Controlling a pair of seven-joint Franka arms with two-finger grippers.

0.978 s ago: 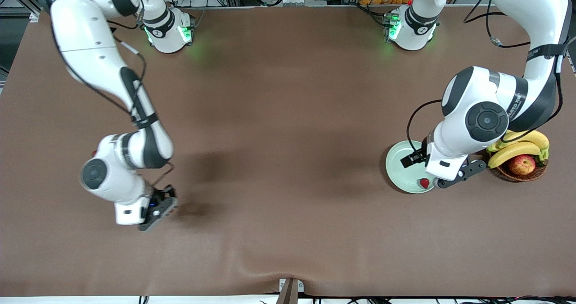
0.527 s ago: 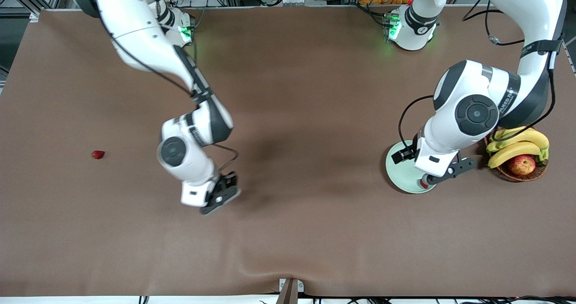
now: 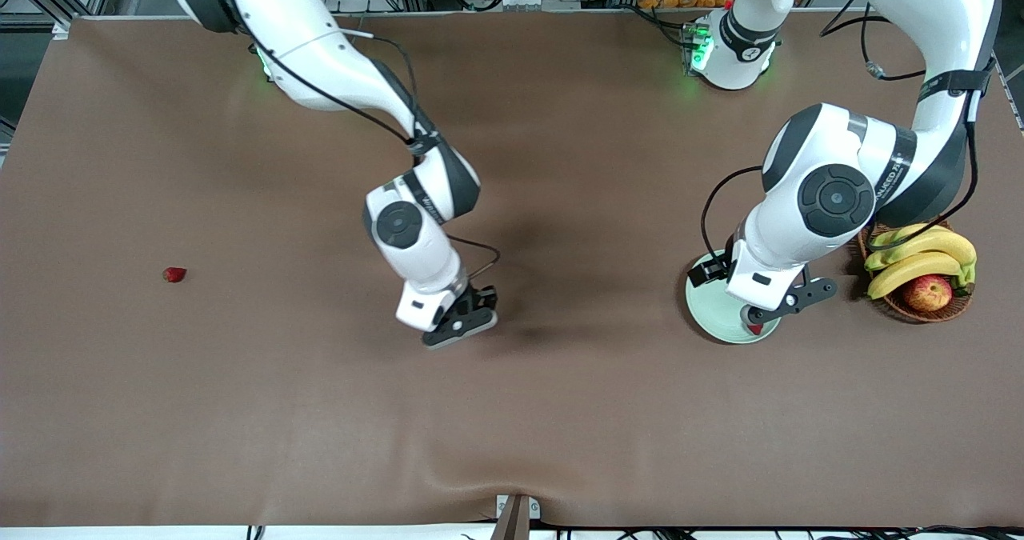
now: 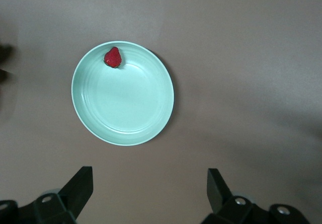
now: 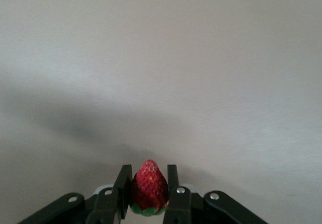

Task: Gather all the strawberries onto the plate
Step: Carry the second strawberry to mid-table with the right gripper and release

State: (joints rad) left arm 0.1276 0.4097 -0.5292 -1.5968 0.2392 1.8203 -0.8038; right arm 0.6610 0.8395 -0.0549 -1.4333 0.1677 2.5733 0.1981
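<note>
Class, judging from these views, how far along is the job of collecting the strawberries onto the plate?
Done: one strawberry lies in the plate, under the open left gripper. In hand: the right gripper, over mid-table, is shut on a second strawberry. Left: a third strawberry sits on the table toward the right arm's end.

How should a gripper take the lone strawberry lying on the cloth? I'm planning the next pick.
Judging from the front view: come from straight above the strawberry and close across its narrow width, midway along. It lies on its side on the bare table, nothing beside it.
</note>
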